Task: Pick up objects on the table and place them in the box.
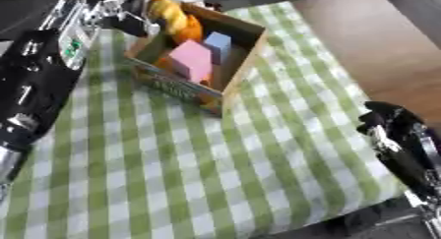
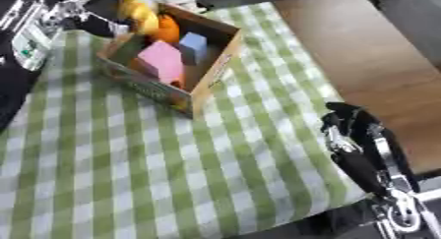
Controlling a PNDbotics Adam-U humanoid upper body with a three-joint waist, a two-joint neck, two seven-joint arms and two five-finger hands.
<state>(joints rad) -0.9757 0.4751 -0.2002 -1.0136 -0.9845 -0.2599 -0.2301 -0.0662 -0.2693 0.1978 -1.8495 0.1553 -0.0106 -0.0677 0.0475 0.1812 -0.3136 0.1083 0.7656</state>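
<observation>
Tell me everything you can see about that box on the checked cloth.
The box is an open-topped, brown container that looks like cardboard, with printed colours on its outer front wall. It sits askew on the green-and-white checked cloth at the table's far side. Inside lie a pink block, a pale blue block and something orange. A yellow object is in the air over its far rim, by the left robot hand.

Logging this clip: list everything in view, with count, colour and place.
box: one, brown cardboard, open, far left on the cloth
pink block: one, pink, inside the box
blue block: one, pale blue, inside the box, behind the pink one
yellow-orange object: one, over the box's far corner by the left hand; grip unclear
tablecloth: one, green-and-white check
table: one, brown, bare at right
left hand: black and silver, upper left
right hand: black, raised at right edge
</observation>
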